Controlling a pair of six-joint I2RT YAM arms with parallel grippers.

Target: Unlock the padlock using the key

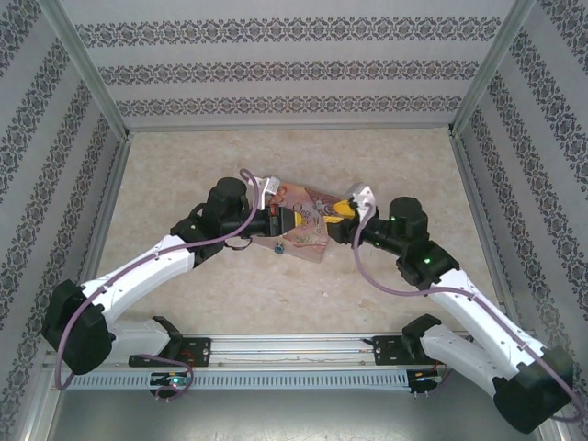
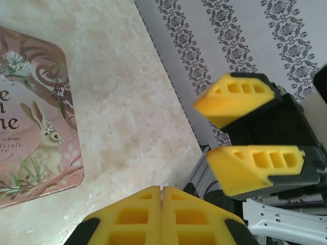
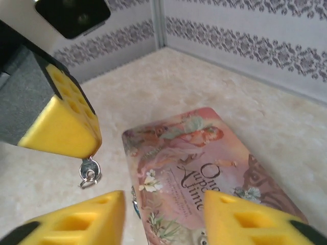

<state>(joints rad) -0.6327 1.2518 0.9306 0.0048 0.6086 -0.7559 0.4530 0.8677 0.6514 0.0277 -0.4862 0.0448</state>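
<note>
top cam: both arms reach in and meet over the pink tin (image 1: 310, 235) mid-table (image 1: 184, 175). left gripper (image 1: 290, 221) is over the tin's left part, right gripper (image 1: 342, 210) at its right end, tips facing each other and close. padlock (image 1: 278, 249) is the small blue speck on the table on the near side of the left gripper's tip, just beside the tin's edge, neither gripper touching it. left wrist cam: left gripper (image 2: 161, 193) clenched, yellow pads pressed flat together along the seam, can't make out what's pinched from here. pink tin (image 2: 36, 127) lies flat to the left of its fingers. right gripper (image 2: 203, 128) is ahead and to the right, its two fingers apart. right wrist cam: right gripper (image 3: 163, 204) released, wide gap between the pads, pink tin (image 3: 204, 158) lying under and ahead of that gap. left gripper's finger (image 3: 61, 125) comes in from upper left and the key (image 3: 90, 171), with a small ring on it, sticks out below its tip, so left is grasping the key, which hangs clear of the table. small dark bit at the tin's left edge, just ahead of the right gripper's left pad, may be the padlock, too small to tell
</note>
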